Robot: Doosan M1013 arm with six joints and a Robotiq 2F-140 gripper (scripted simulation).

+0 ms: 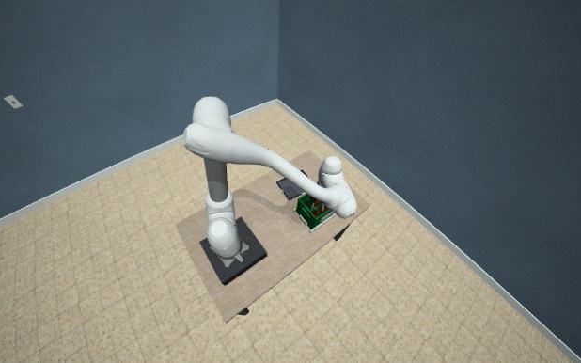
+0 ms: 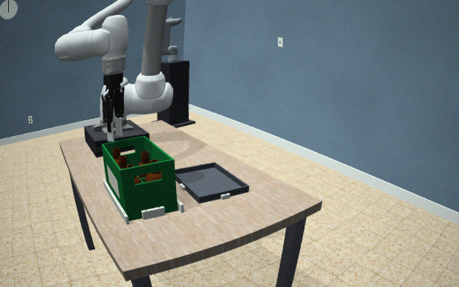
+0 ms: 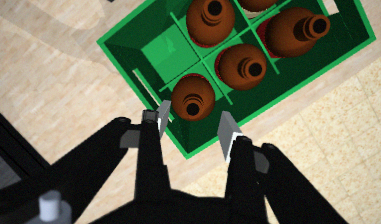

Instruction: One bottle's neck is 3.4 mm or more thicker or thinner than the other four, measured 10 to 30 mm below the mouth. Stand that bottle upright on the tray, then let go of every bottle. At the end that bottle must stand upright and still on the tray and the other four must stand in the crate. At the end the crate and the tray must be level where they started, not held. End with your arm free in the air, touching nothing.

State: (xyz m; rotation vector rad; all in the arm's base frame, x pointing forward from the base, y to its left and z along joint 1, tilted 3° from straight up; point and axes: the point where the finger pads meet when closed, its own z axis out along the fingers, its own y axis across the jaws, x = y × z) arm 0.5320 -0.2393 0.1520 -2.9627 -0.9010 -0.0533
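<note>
The gripper [image 2: 114, 131] [image 3: 196, 125] is partly open and empty, pointing down above the robot-side end of the green crate [image 1: 303, 213] [image 2: 149, 197] [image 3: 301, 75]. All five brown bottles stand in the crate. The nearest bottle [image 2: 116, 153] [image 3: 192, 90] lies below the fingers, its mouth free of them. Beside it in the wrist view are a middle bottle [image 3: 236, 65], an upper bottle [image 3: 206, 25], a right bottle [image 3: 286, 32] and a partly cut-off bottle [image 3: 258, 4]. One cell is empty. The dark tray [image 1: 290, 188] [image 2: 212, 180] is empty. Neck thickness differences cannot be told.
White stop blocks [image 2: 153, 213] surround the crate, and smaller ones [image 2: 225, 195] sit at the tray. The tray lies beside the crate on the wooden table [image 1: 274, 235] [image 2: 235, 219]. The robot's dark base [image 1: 245, 270] [image 2: 93, 143] stands at the table's other end. The crate walls rise above the bottle mouths.
</note>
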